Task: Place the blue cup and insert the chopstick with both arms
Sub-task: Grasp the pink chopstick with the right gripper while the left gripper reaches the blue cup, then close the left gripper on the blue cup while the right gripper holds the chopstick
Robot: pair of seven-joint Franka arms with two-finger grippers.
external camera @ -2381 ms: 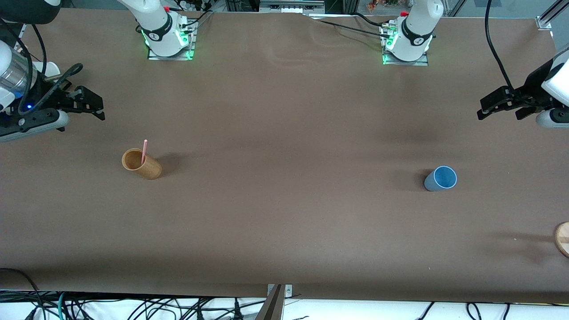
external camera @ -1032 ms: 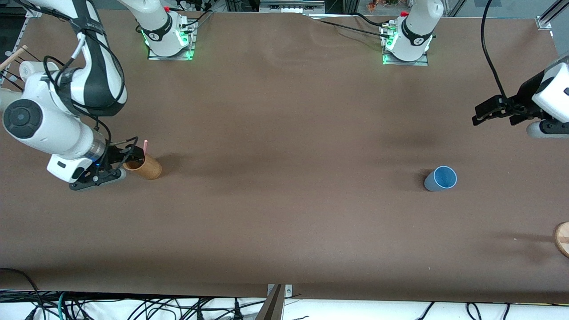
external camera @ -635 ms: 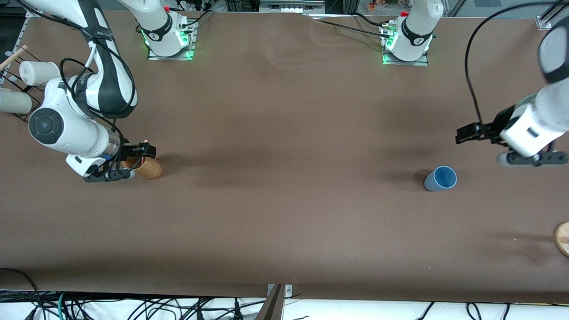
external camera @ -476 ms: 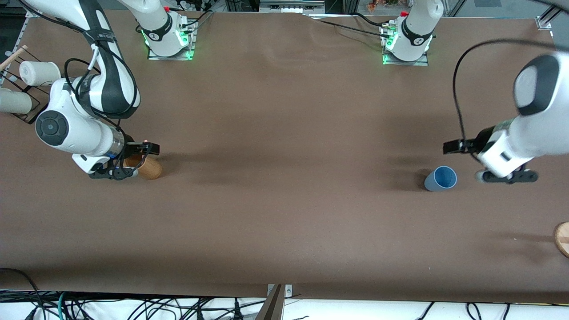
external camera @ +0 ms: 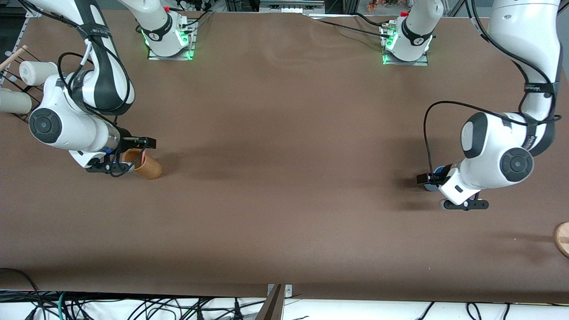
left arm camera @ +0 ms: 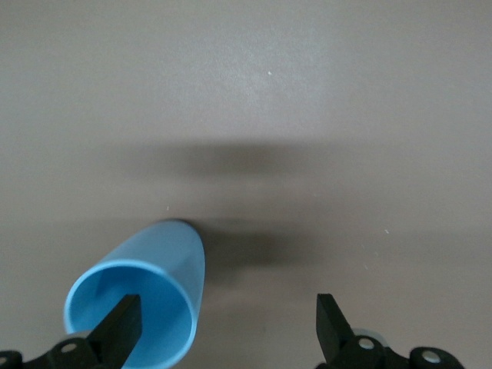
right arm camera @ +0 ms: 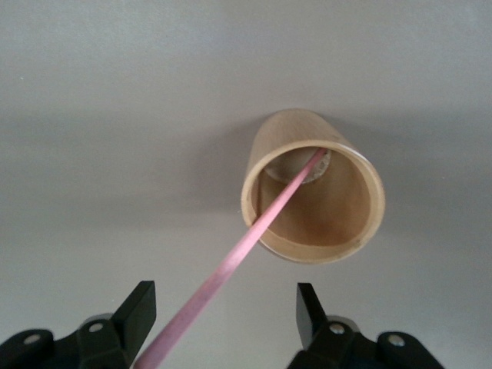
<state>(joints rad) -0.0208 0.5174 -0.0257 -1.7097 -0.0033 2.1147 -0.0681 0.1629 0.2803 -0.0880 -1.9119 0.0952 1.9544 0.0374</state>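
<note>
The blue cup [external camera: 438,170] stands upright toward the left arm's end of the table, mostly hidden under my left hand. In the left wrist view the blue cup [left arm camera: 142,296] shows its open mouth. My left gripper [external camera: 430,181] [left arm camera: 227,332] is open, with one finger over the cup's mouth and the other out over bare table. The pink chopstick [external camera: 144,154] [right arm camera: 231,257] leans in a tan-brown cup [external camera: 150,169] [right arm camera: 315,192] toward the right arm's end. My right gripper [external camera: 141,153] [right arm camera: 225,311] is open, its fingers either side of the chopstick's upper part, not touching it.
A wire rack with white cups [external camera: 31,73] stands at the table edge by the right arm. A round wooden piece [external camera: 562,238] lies at the edge at the left arm's end. The brown table [external camera: 284,178] spreads wide between the two cups.
Both arms have swung in from the table's ends and come down. The right gripper has begun to close around the chopstick. The left gripper has dropped to just above the blue cup.
</note>
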